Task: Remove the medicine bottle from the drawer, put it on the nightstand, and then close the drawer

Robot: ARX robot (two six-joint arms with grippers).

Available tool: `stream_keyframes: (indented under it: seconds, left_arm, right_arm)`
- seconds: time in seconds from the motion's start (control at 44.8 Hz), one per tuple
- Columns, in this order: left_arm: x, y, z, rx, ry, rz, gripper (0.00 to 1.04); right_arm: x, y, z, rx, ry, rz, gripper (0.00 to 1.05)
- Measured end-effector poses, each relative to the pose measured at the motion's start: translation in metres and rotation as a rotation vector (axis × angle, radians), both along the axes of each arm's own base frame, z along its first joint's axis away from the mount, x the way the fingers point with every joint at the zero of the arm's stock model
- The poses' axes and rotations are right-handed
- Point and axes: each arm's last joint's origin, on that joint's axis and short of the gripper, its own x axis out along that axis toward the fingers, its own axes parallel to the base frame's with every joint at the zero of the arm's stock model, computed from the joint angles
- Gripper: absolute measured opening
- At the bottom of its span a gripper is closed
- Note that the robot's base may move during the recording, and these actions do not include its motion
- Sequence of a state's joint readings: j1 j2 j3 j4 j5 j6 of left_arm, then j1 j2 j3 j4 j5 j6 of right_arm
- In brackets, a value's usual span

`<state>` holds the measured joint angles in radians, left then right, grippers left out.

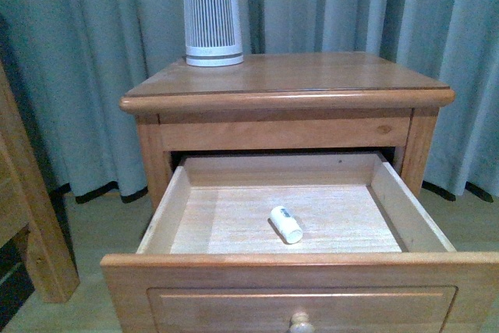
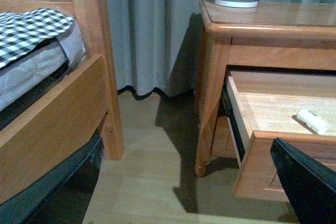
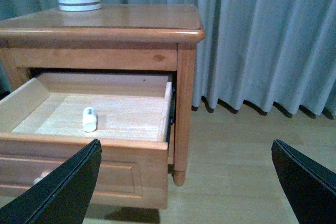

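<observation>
The medicine bottle (image 1: pixel 286 224), small and white, lies on its side on the pale floor of the drawer (image 1: pixel 203 271), which is pulled fully out of the nightstand (image 1: pixel 288 99). The left wrist view catches the bottle (image 2: pixel 313 120) and the drawer (image 2: pixel 262 150) from the left side. The right wrist view has the bottle (image 3: pixel 90 119) inside the drawer (image 3: pixel 131 166). My left gripper (image 2: pixel 186 182) is open, in front and to the left of the open drawer. My right gripper (image 3: pixel 186 182) is open, off the drawer's right front corner. Neither arm appears in the front view.
A tall white ribbed appliance (image 1: pixel 212 15) stands at the back left of the nightstand top. A wooden bed frame (image 2: pixel 58 114) with a checked cover (image 2: pixel 29 30) is to the left. Grey-blue curtains (image 3: pixel 262 40) hang behind. Wooden floor (image 3: pixel 236 156) lies to the right.
</observation>
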<state>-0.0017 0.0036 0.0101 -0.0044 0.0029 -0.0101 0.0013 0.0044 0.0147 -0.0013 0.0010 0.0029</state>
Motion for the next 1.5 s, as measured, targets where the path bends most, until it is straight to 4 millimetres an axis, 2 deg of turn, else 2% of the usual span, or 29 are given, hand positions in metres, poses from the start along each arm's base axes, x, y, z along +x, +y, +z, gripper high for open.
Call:
stream_keyframes:
  seconds: [0.402, 0.491, 0.514, 0.558, 0.625, 0.737, 0.849, 0.916, 1.005, 1.139, 1.161, 1.251, 1.496]
  left_arm:
    - [0.000, 0.000, 0.000, 0.000, 0.000, 0.003, 0.98]
    - [0.000, 0.000, 0.000, 0.000, 0.000, 0.003, 0.98]
    - [0.000, 0.000, 0.000, 0.000, 0.000, 0.002, 0.98]
    - [0.000, 0.000, 0.000, 0.000, 0.000, 0.003, 0.98]
    - [0.000, 0.000, 0.000, 0.000, 0.000, 0.003, 0.98]
    - [0.000, 0.000, 0.000, 0.000, 0.000, 0.003, 0.98]
    - [0.000, 0.000, 0.000, 0.000, 0.000, 0.003, 0.98]
    - [0.000, 0.000, 0.000, 0.000, 0.000, 0.003, 0.98]
    - [0.000, 0.000, 0.000, 0.000, 0.000, 0.003, 0.98]
    - [0.000, 0.000, 0.000, 0.000, 0.000, 0.003, 0.98]
    - [0.000, 0.000, 0.000, 0.000, 0.000, 0.003, 0.98]
    - [0.000, 0.000, 0.000, 0.000, 0.000, 0.003, 0.98]
    - [0.000, 0.000, 0.000, 0.000, 0.000, 0.003, 0.98]
  right_arm:
    - [0.000, 0.000, 0.000, 0.001, 0.006, 0.004, 0.98]
    - [0.002, -0.001, 0.002, 0.060, 0.185, 0.130, 0.98]
    - [0.005, -0.001, 0.005, 0.073, 0.228, 0.150, 0.98]
    - [0.017, -0.002, 0.026, 0.092, 0.271, 0.181, 0.98]
    - [0.040, -0.002, 0.067, 0.085, 0.249, 0.179, 0.98]
    - [0.072, 0.003, 0.108, 0.069, 0.209, 0.198, 0.98]
    - [0.109, 0.013, 0.131, 0.034, 0.208, 0.201, 0.98]
    - [0.135, 0.023, 0.137, 0.011, 0.234, 0.208, 0.98]
    - [0.163, 0.037, 0.134, -0.001, 0.305, 0.230, 0.98]
    - [0.205, 0.067, 0.118, -0.052, 0.408, 0.256, 0.98]
    - [0.214, 0.076, 0.110, -0.066, 0.440, 0.268, 0.98]
    - [0.233, 0.097, 0.089, -0.105, 0.511, 0.284, 0.98]
    - [0.264, 0.144, 0.010, -0.213, 0.694, 0.309, 0.98]
